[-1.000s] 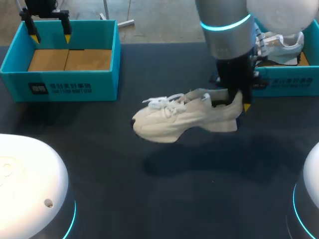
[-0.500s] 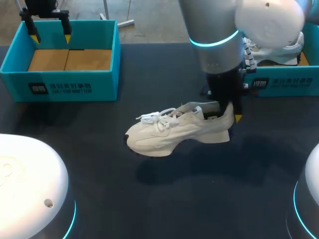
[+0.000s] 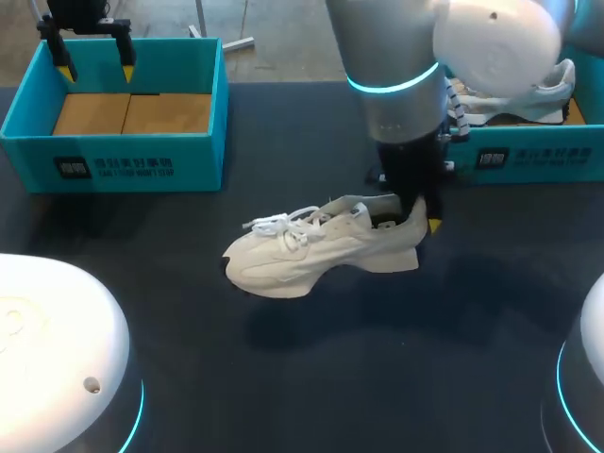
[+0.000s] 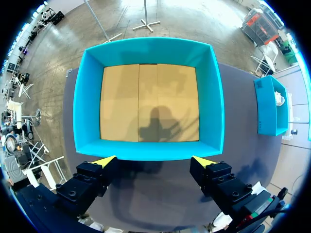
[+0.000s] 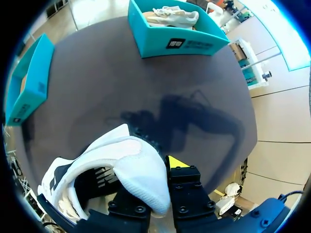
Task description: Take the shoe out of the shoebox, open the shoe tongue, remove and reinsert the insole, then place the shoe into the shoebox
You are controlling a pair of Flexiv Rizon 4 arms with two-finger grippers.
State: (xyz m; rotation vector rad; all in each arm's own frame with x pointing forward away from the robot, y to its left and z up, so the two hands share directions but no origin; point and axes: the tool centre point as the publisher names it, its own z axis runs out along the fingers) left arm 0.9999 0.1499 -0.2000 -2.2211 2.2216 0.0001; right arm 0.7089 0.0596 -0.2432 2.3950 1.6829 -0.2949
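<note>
A cream-white shoe (image 3: 311, 250) hangs a little above the dark table, toe to the left, its shadow beneath it. My right gripper (image 3: 422, 219) is shut on its heel collar from above. In the right wrist view the heel (image 5: 138, 170) sits between the fingers; one yellow tip (image 5: 177, 162) shows, the other is hidden by the shoe. An empty teal shoebox (image 3: 123, 160) with a cardboard floor stands at the back left. My left gripper (image 3: 92, 58) hangs open over it. The left wrist view looks straight down into this box (image 4: 216, 111), with the gripper (image 4: 153, 161) holding nothing.
A second teal box (image 3: 538, 156) at the back right holds another white shoe (image 3: 528, 94); it also appears ahead of the right gripper as box (image 5: 194, 43). Bare table (image 3: 311, 377) lies in front of the hanging shoe.
My right arm has carried the shoe leftward and slightly toward the front of the table. The left arm has not moved.
</note>
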